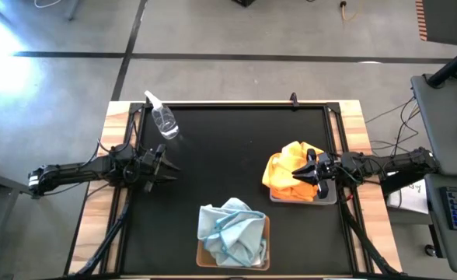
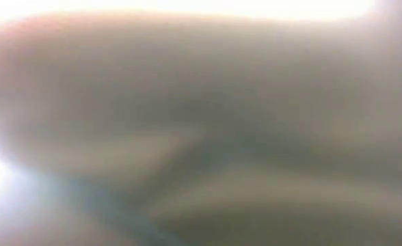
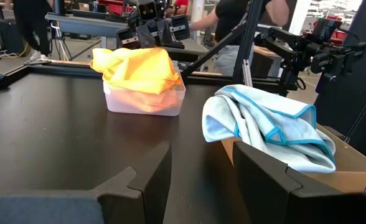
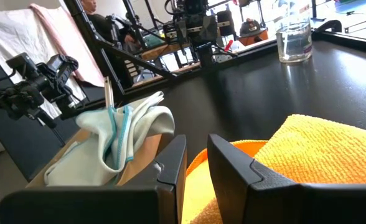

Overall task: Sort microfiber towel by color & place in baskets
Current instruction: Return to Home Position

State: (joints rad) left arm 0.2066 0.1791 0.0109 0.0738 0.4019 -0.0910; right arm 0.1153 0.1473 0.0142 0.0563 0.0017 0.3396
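Sorting looks finished from where I stand: the orange towels (image 1: pixel 281 169) are heaped in the grey tray (image 1: pixel 326 199) on the right of the table, and the blue towels (image 1: pixel 232 229) fill the tan basket (image 3: pixel 348 177) at the near edge. All that's left is pulling the arms back.

The right claw (image 1: pixel 300 170) hangs just over the orange heap, fingers a narrow gap apart and gripping nothing. I'd lift it straight up first so no cloth snags and gets dragged out, then draw it back.

The left claw (image 1: pixel 170 166) sits low over bare mat, fingers partly open and empty. It should retreat without swinging toward the spray bottle (image 1: pixel 163 119) standing near it.

The table (image 1: pixel 228 140) is a black mat with wooden edges on a concrete floor, with people (image 3: pixel 231 15) moving about behind. The table-level camera shows only blur
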